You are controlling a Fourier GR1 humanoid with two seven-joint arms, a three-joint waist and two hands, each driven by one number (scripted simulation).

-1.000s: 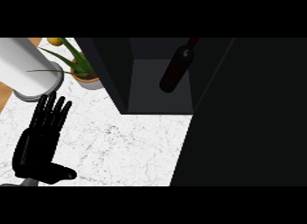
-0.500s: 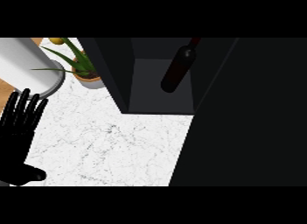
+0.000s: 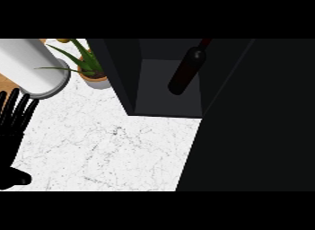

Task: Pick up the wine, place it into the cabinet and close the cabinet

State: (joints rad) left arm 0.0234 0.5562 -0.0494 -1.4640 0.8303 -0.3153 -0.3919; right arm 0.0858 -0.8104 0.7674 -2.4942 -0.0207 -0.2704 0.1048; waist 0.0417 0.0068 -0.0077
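Note:
A dark wine bottle stands inside the dark cabinet, on its grey floor, its neck toward the top of the view. A large black panel, seemingly the cabinet's door, fills the right side of the view and covers part of the opening. My left hand shows at the left edge over the white marble counter, fingers straight and pointing up, holding nothing. The right hand does not show.
A white cylinder stands at the back left on the white marble counter. Next to it a green plant in a terracotta pot stands beside the cabinet's left wall.
My left hand has slid leftward toward the view's edge over the second, staying open. The black panel at right has stayed at about the same place. The bottle stays in the cabinet.

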